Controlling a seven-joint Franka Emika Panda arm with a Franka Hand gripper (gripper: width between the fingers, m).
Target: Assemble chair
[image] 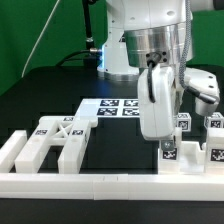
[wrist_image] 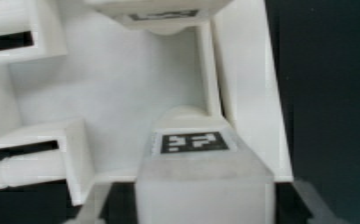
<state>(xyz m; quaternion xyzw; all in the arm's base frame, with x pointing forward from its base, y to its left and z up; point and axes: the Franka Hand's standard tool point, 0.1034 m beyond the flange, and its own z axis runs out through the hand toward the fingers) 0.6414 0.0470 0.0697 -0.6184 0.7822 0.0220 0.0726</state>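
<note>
The pincer is narrow, closed on a white tagged chair block. It hangs low over the bench, near the edge closest to the exterior camera, toward the exterior view's right. Just beside it, more tagged blocks stand at the right edge. The open frame pieces lie at the near left corner. Behind them, at mid-bench, lies the marker board

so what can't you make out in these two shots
- exterior view: gripper fingertips merge with the tagged block, too small to tell open or shut
- exterior view: chair pieces cut off by the right edge
- wrist view: tagged block hides whatever lies under it
- both views: tags too blurred to read
</note>
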